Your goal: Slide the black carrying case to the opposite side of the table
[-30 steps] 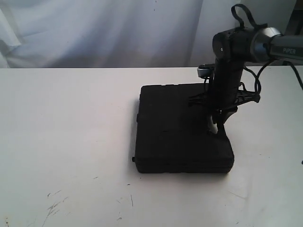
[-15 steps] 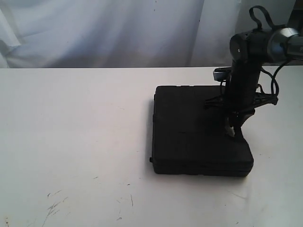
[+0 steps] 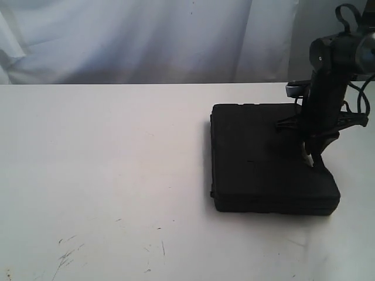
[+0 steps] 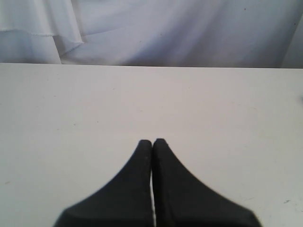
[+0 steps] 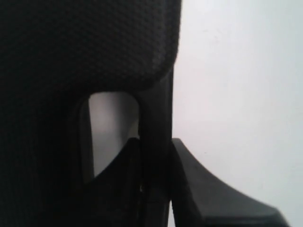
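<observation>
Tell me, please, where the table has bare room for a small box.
The widest bare patch of the table lies left of the case in the exterior view. A narrower strip runs in front of the case. It is crowded at the right, where the right end effector clamps the handle.

The case (image 5: pixel 71 47) runs off the right wrist view's edges, blurred and dark.
</observation>
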Robot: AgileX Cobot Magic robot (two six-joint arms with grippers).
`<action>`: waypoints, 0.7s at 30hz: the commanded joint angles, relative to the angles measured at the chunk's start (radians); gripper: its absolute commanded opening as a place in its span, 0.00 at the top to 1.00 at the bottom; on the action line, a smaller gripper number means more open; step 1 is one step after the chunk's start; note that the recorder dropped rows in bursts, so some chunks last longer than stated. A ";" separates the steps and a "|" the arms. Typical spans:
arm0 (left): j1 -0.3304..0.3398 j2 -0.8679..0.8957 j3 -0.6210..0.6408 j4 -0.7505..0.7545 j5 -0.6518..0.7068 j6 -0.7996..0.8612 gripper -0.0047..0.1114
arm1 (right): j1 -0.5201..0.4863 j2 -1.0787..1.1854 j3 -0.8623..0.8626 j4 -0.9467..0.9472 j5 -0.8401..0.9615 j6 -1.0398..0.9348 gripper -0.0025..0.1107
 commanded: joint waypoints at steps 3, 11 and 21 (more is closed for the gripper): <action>-0.005 -0.004 0.005 0.003 -0.005 0.001 0.96 | -0.053 -0.020 0.003 -0.080 0.007 -0.055 0.98; -0.005 -0.004 0.005 0.003 -0.005 0.001 0.96 | -0.085 -0.020 0.003 0.053 -0.043 -0.195 0.98; -0.005 -0.004 0.005 0.003 -0.005 0.001 0.96 | -0.085 -0.023 0.003 0.072 -0.031 -0.184 0.67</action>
